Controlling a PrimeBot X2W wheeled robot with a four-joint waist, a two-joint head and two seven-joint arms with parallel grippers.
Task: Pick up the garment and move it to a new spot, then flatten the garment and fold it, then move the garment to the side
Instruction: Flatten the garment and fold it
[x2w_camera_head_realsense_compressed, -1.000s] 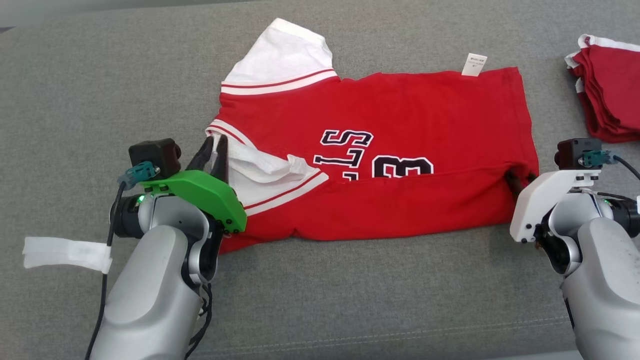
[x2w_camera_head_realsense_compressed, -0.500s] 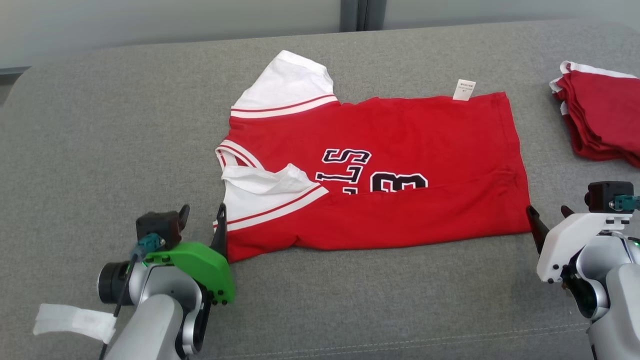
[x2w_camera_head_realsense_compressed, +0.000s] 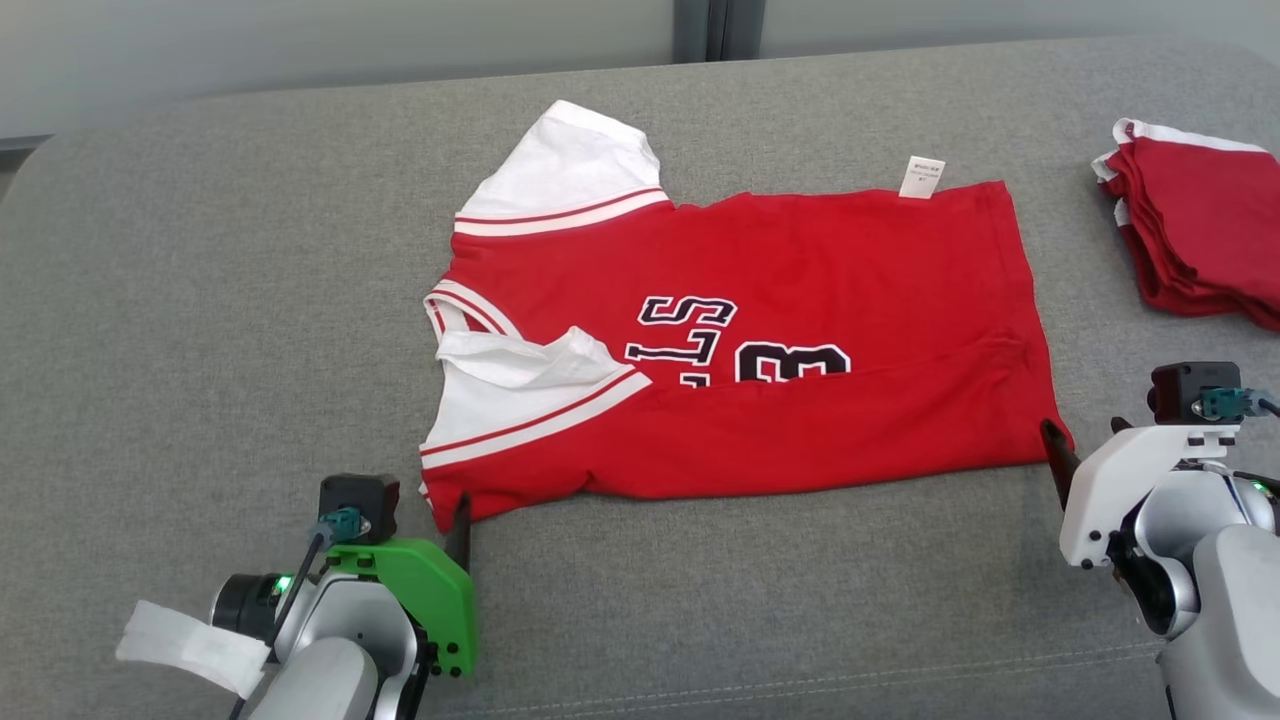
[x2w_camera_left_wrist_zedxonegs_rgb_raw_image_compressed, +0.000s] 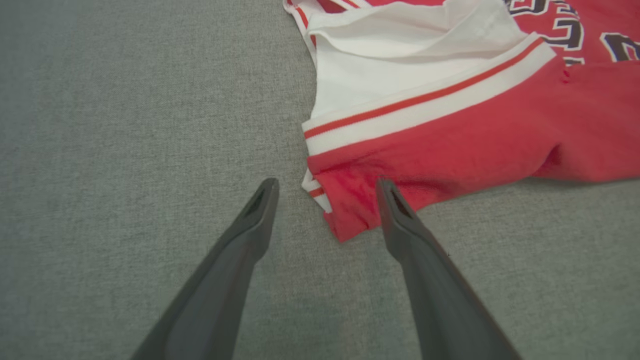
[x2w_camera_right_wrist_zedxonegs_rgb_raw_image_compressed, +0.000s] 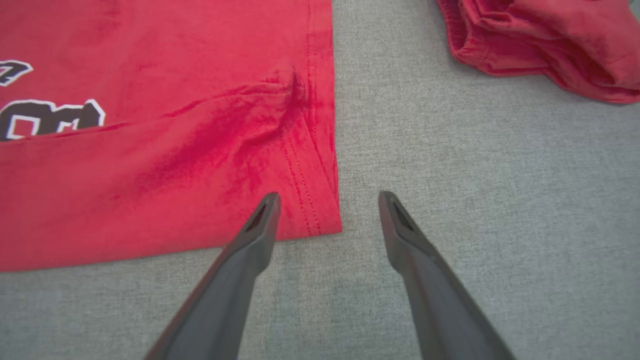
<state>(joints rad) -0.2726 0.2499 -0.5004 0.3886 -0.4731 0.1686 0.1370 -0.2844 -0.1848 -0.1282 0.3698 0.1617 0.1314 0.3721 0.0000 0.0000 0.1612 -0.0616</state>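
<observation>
Both hands are released and empty: the left hand (x2w_camera_left_wrist_zedxonegs_rgb_raw_image_compressed: 326, 187) is at the near sleeve corner of the garment (x2w_camera_head_realsense_compressed: 800, 260), the right hand (x2w_camera_right_wrist_zedxonegs_rgb_raw_image_compressed: 328, 196) at its hem corner. The garment lies half-folded mid-surface (x2w_camera_head_realsense_compressed: 200, 300), with bare grey room left and front and a red pile (x2w_camera_head_realsense_compressed: 1200, 230) at the far right.

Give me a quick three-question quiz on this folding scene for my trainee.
1. Short answer: what small white thing sticks out past the far edge of the red shirt?
2. True or false: the left hand and the right hand both stand open, holding nothing.
3. Pick one: the folded red pile lies A) on top of the shirt, B) apart from it, on the robot's right, C) on the robot's left.

Key: 1. a label; 2. true; 3. B.
</observation>
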